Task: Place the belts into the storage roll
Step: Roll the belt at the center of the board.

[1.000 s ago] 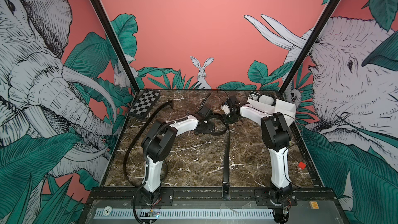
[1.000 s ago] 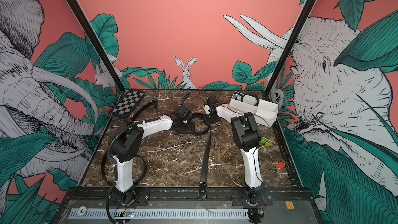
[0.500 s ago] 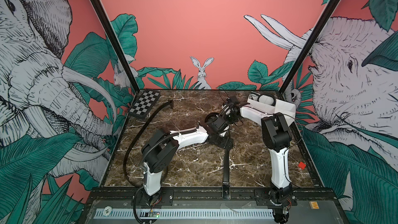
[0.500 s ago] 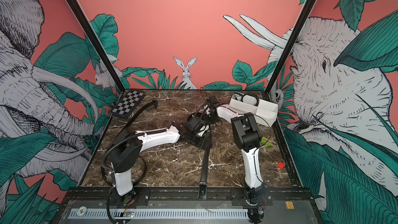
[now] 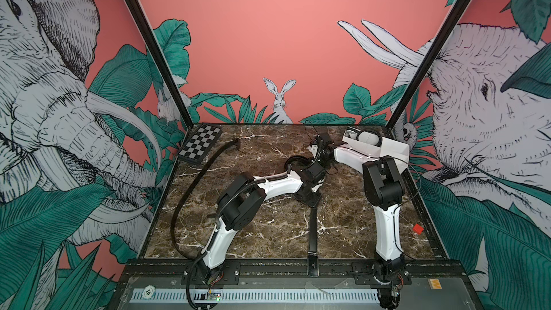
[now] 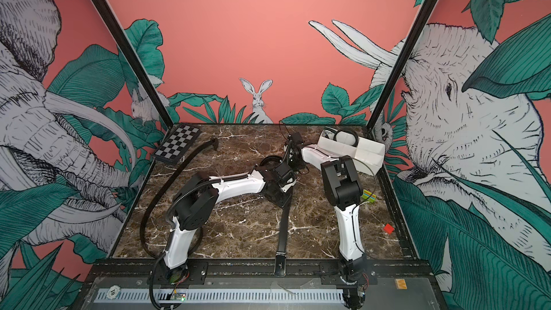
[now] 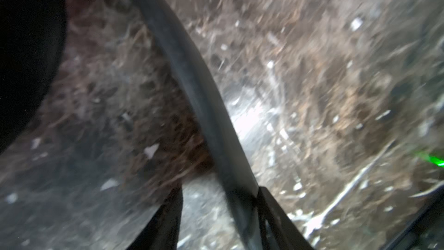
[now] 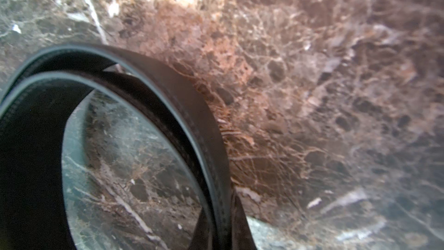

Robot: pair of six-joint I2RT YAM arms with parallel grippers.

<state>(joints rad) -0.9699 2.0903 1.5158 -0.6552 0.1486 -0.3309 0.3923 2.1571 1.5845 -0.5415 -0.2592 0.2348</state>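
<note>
- A white rectangular plastic storage box (image 5: 393, 149) with low walls and inner partitions is seen at the right rear corner of the brown marble tabletop (image 5: 268, 234), in both top views.
- A coiled black belt (image 5: 379, 139) is held in the compartment at the box's far end, standing on edge as a ring. What else lies beside it cannot be told.
- The nearer compartments are partly hidden by the right arm and the box wall.
- A long flat black belt (image 5: 312, 228) is laid outside the box, on the marble near the middle of the table. Its straight part is run toward the front, and its buckle end (image 5: 312, 265) is rested on the black front rail.
- The far end of this belt is curled into a loop (image 5: 293, 160) standing on edge, well apart from the box.
- In the right wrist view, the right gripper (image 8: 222, 212) is shown closed on the looped strap, which is pinched between the two dark fingers.
- In the blurred left wrist view, the left gripper (image 7: 219, 189) is shown with its jaws apart around the strap. The strap is pressed against one finger (image 7: 271, 212), and a gap is left to the other.
- A flat black-and-white checkerboard (image 5: 200, 144), a small red cube (image 5: 417, 228) and a green-and-yellow block (image 6: 368, 197) are also seen on the table.
</note>
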